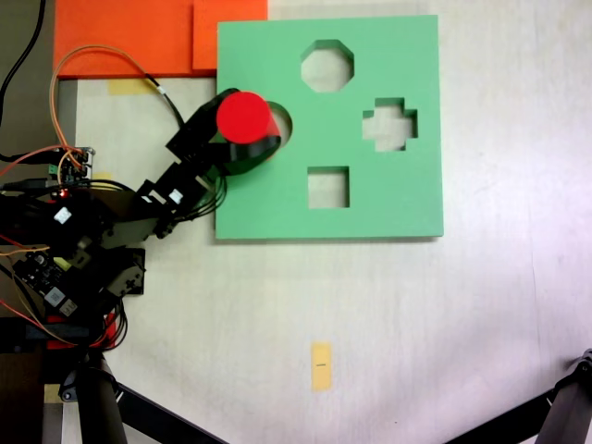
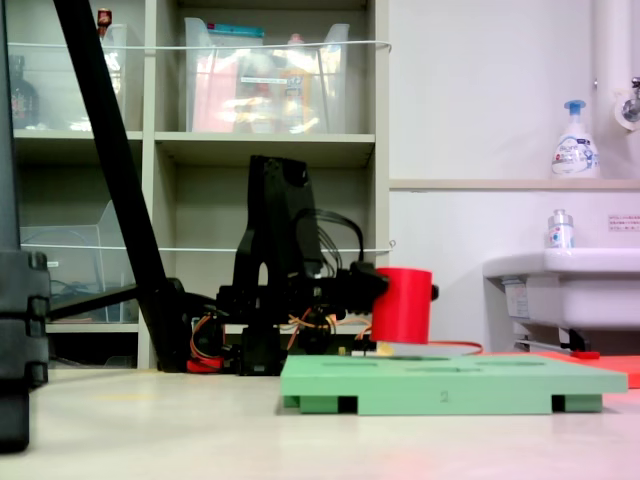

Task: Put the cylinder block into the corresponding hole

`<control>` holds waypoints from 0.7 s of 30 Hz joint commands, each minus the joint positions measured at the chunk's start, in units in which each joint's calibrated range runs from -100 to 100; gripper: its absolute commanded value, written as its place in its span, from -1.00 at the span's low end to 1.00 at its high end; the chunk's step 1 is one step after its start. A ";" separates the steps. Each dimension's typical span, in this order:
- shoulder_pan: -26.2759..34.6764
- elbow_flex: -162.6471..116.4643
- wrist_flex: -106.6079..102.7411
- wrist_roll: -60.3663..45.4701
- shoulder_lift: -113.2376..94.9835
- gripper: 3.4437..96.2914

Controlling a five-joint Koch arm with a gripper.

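Note:
The red cylinder block (image 1: 242, 117) (image 2: 402, 304) stands upright in my gripper (image 1: 242, 125) (image 2: 400, 296), whose black fingers close around its sides. It hangs just above the green foam board (image 1: 398, 194) (image 2: 450, 381), over the board's left part in the first exterior view. The round hole (image 1: 281, 125) shows only as a sliver to the right of the block; the block and gripper cover most of it. In the second exterior view the block's base floats slightly above the board's top face.
The board also has an octagonal cutout (image 1: 326, 66), a cross cutout (image 1: 389, 124) and a square cutout (image 1: 327, 187). Orange foam sheets (image 1: 129, 37) lie beyond the board. The arm's base and wiring (image 1: 65, 240) sit at the first exterior view's left. Tripod legs (image 1: 564, 407) cross the lower corners.

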 commanded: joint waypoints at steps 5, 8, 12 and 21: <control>-0.49 4.22 3.48 -0.10 3.83 -0.25; -0.68 6.31 3.48 -0.10 6.62 -0.25; -0.68 8.80 3.48 -0.10 10.81 -0.25; -0.49 13.79 3.48 0.00 18.91 -0.25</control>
